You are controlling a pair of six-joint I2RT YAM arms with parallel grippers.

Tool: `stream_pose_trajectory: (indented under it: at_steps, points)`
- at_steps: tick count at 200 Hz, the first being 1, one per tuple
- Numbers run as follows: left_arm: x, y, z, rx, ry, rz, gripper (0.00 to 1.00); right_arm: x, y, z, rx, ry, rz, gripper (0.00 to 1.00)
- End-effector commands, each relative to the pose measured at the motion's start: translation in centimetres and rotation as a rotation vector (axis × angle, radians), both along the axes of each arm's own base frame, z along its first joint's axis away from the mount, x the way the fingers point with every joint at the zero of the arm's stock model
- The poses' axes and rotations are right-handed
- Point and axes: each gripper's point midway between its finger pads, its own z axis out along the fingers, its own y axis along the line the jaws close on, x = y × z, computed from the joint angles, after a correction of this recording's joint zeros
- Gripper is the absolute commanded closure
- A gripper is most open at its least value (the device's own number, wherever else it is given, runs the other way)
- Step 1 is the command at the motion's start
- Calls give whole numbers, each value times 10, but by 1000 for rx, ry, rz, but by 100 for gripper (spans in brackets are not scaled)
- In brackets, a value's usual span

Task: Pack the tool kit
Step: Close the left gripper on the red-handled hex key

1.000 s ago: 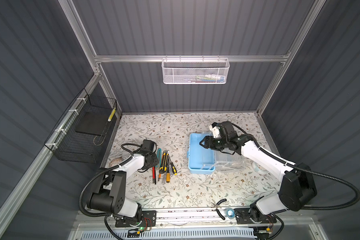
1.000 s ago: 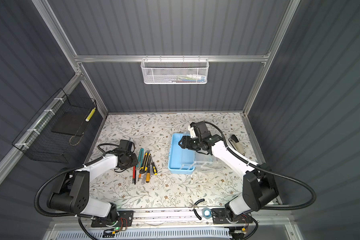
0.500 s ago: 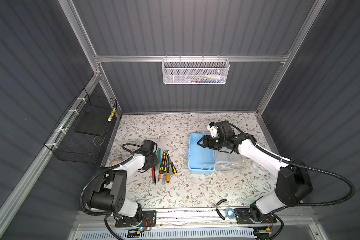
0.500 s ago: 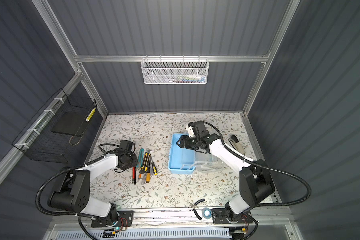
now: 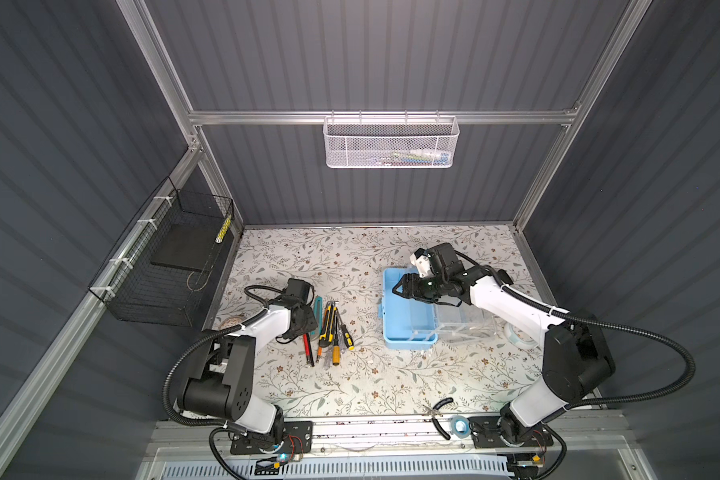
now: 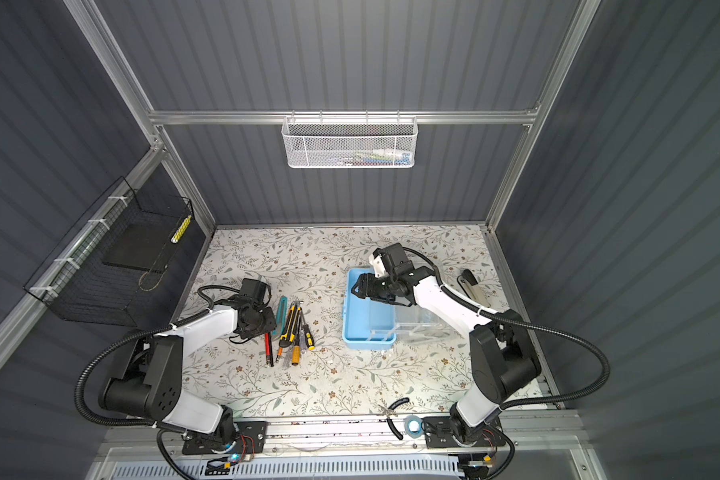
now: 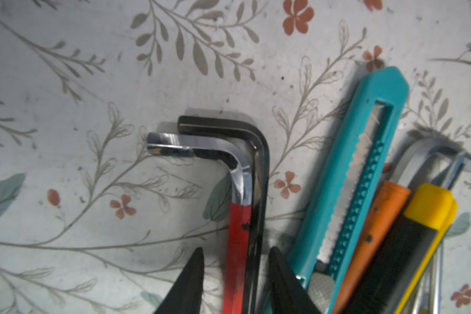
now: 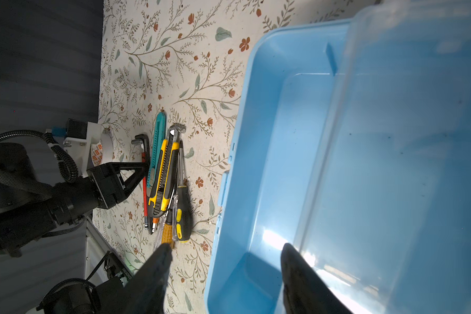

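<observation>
The light-blue tool box lies open at three o'clock of the table's centre, its clear lid laid back so tools can drop in. The right gripper, jaws apart, straddles its long wall, likely to steady it; contact is unclear. At nine o'clock from the box, the left gripper stands open around two hex keys, seemingly lining up a pick.

Open, empty light-blue box, slim tools loose alongside.

Floral table: tools, blue box (open)
</observation>
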Motion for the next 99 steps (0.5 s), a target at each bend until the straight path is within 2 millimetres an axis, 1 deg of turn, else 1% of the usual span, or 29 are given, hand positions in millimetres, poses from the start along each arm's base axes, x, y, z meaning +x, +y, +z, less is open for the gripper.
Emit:
stream_pose_trajectory:
  at_steps: [1,21,39,76,99]
  points:
    - [1,10,25,39,-43,12,58,-4,-4,-6,-23,30,3,35]
    - [2,10,35,37,-68,9,59,-4,-5,-2,-21,19,1,35]
    - [2,10,34,37,-64,4,60,-5,-6,-1,-22,14,3,35]
    - [0,8,21,34,-41,-5,65,-7,-6,-6,-27,29,0,36]
    - [-2,7,11,29,-21,-13,67,-7,-7,-6,-26,28,-1,36]
